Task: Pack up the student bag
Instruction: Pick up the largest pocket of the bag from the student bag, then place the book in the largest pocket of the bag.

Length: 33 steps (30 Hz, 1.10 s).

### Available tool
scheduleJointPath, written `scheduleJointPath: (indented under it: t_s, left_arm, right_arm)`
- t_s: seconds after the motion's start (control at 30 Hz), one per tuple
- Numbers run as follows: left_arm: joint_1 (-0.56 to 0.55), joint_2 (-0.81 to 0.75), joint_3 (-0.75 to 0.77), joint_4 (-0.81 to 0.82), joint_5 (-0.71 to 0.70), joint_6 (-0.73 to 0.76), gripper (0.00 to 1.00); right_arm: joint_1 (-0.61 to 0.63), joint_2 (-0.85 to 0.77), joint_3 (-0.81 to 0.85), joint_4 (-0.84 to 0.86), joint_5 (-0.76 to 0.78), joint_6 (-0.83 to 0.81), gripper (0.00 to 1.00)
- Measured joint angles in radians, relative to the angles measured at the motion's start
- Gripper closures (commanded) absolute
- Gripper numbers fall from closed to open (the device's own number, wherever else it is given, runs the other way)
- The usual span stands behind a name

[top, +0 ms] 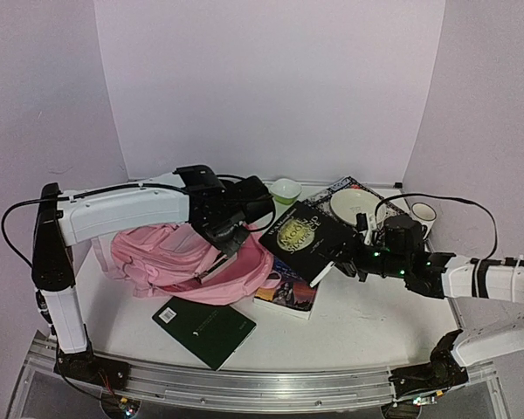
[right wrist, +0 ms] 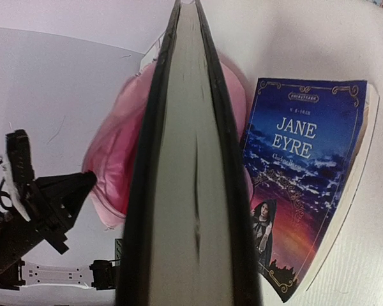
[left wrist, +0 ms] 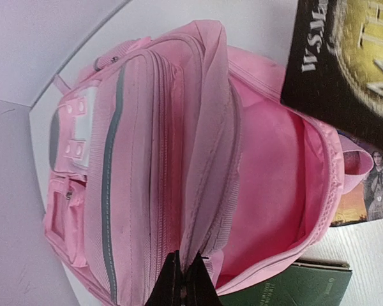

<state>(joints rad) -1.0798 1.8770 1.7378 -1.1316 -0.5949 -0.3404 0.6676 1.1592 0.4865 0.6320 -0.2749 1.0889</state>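
My left gripper is pinched shut on the rim of the student bag, which lies left of centre with its mouth facing right. My right gripper clamps the black book, which is tilted just right of that mouth. I should hold the rim up and feed the book in far edge first.

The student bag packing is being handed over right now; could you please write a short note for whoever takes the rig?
Left jaws: shut on the edge of the student bag's opening, holding it open.
Right jaws: shut on a black book, tilted just beside the opening.
The bag lies on the table; its main compartment looks empty.
Jane Eyre and a green book lie on the table next to it.
Done: nothing packed.
Left: likely these three books.
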Motion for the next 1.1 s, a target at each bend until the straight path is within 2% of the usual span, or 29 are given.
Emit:
scheduleJointPath:
  t_s: [0.27, 0.57, 0.8, 1.1]
  left_arm:
    - [0.001, -0.002, 0.114, -0.08, -0.191, 0.066, 1.0]
    - [0.002, -0.002, 0.193, -0.112, -0.326, 0.158, 1.0]
    - [-0.009, -0.002, 0.22, -0.125, -0.348, 0.174, 1.0]
    - [-0.026, -0.014, 0.187, -0.102, -0.283, 0.132, 1.0]
  right_arm:
    - [0.104, 0.15, 0.073, 0.087, -0.014, 0.095, 1.0]
    - [0.192, 0.373, 0.298, 0.209, -0.052, 0.174, 1.0]
    - [0.219, 0.617, 0.513, 0.24, -0.054, 0.227, 1.0]
    - [0.24, 0.896, 0.751, 0.211, 0.002, 0.245, 1.0]
